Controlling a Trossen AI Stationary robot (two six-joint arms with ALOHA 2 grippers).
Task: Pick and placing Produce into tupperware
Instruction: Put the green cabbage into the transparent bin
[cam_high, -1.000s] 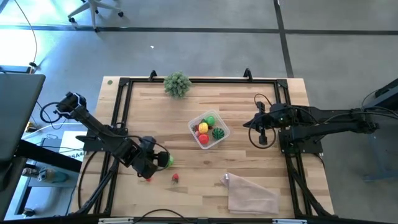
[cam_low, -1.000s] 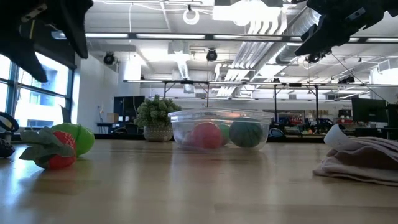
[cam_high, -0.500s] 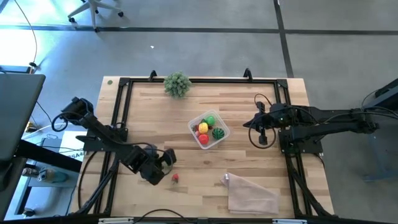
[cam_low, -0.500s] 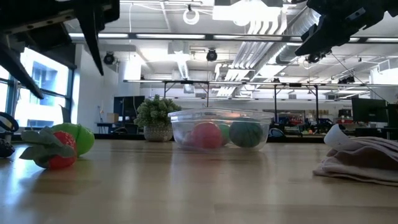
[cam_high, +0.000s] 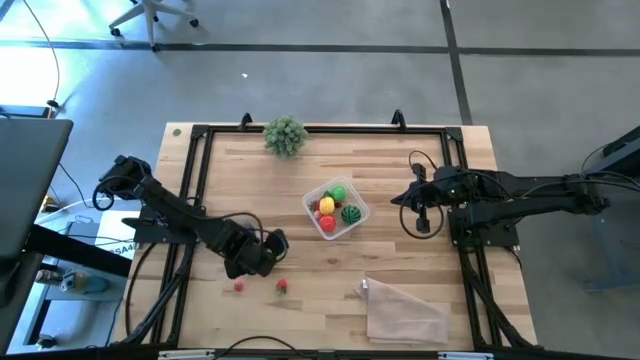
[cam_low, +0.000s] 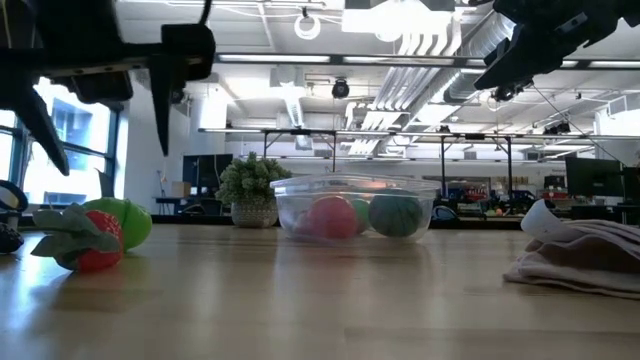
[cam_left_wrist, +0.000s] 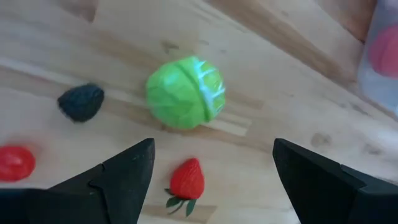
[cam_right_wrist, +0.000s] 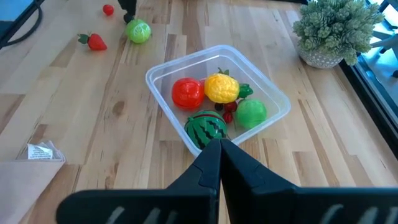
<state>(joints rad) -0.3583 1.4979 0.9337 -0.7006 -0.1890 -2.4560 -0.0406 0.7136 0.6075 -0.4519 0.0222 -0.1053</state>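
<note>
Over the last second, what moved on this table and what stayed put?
The left gripper swung along the near side of the table toward the tupperware, jaws open and empty throughout, and now sits over the green ball. It took hold of nothing. The strawberry, the small red piece, the tub's contents, the folded cloth and the shut right gripper stayed as they were.

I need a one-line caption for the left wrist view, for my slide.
Open left end effector hovering above a green cabbage, a strawberry, a dark berry and a small red fruit on the wooden table.
</note>
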